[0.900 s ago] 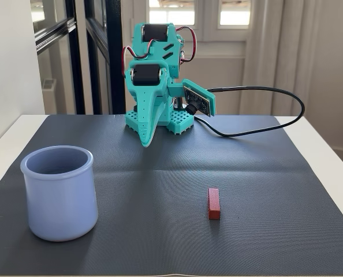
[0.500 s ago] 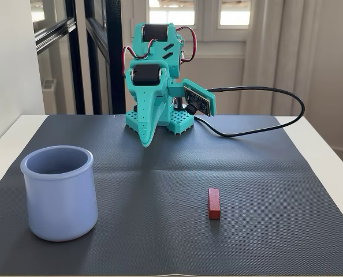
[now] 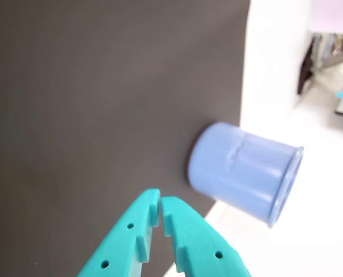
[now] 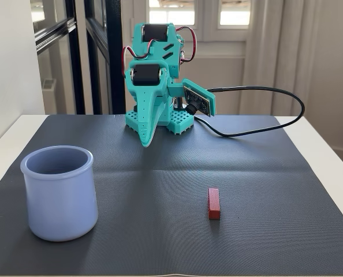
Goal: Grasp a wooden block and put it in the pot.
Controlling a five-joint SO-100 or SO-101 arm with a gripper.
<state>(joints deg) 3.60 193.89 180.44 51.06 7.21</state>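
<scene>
The wooden block [image 4: 214, 203], a slim red-brown bar, lies on the dark mat [image 4: 177, 179] right of centre in the fixed view. It is out of the wrist view. The pale blue pot [image 4: 60, 191] stands upright at the mat's front left corner in the fixed view. It also shows in the wrist view [image 3: 243, 170]. My teal gripper [image 4: 146, 141] is folded back at the arm's base at the far side of the mat, tips pointing down just above the mat, far from block and pot. In the wrist view the gripper [image 3: 160, 208] has its jaws closed and empty.
A black cable [image 4: 258, 109] loops from the arm base over the mat's far right. The mat lies on a white table [image 4: 327, 156]. Windows and a dark door frame stand behind the arm.
</scene>
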